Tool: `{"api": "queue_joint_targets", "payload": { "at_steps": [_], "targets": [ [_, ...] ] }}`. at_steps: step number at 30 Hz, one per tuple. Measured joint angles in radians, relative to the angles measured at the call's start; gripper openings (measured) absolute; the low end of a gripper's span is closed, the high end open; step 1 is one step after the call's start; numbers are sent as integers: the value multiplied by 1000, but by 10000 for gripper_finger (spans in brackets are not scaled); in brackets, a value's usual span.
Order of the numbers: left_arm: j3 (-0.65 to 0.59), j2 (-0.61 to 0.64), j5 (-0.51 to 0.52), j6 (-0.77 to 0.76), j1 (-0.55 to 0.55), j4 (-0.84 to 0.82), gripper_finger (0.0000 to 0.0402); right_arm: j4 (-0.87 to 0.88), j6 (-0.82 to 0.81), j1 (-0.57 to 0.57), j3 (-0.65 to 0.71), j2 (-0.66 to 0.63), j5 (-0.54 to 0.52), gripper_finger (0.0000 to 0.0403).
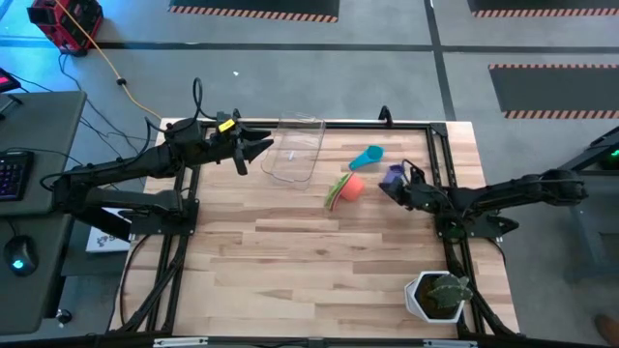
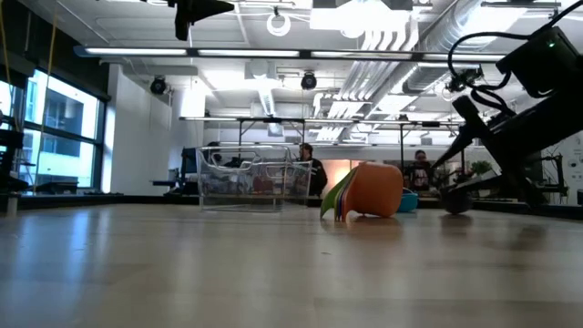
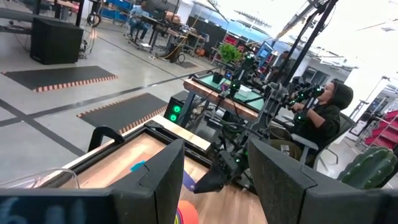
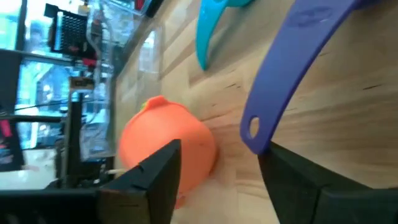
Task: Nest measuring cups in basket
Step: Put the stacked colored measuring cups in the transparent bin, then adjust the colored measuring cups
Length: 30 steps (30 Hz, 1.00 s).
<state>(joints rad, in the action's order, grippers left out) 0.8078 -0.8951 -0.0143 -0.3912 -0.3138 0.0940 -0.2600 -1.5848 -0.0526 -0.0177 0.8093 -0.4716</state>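
Basket (image 1: 295, 148) sits empty at the far side of the tabletop (image 1: 290, 261), with the left gripper (image 1: 253, 150) hovering just beside it, fingers parted and holding nothing. Moving right, the orange cup (image 1: 352, 187) lies tipped with others tucked in it, the teal cup (image 1: 367, 158) behind. Looks like the purple cup (image 4: 298, 56) is the step in hand: the right gripper (image 1: 399, 186) has its fingers spread, handle tip between them but ungripped, so next it needs to close.
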Motion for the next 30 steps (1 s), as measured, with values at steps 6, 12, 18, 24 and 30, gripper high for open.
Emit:
{"api": "queue_joint_targets", "payload": {
  "at_steps": [6,12,18,24,30],
  "targets": [
    [0,0,0,0,0,0,170,29,60,-21,-36,-92,64,215],
    [0,0,0,1,0,0,170,166,150,-47,-152,-119,260,216],
    [0,0,0,1,0,0,170,220,267,-68,-264,-119,411,216],
    [0,0,0,0,0,-1,170,270,420,-118,-410,-110,450,216],
    [0,0,0,-9,0,-2,170,587,560,-205,-588,-47,454,216]
  ]
}}
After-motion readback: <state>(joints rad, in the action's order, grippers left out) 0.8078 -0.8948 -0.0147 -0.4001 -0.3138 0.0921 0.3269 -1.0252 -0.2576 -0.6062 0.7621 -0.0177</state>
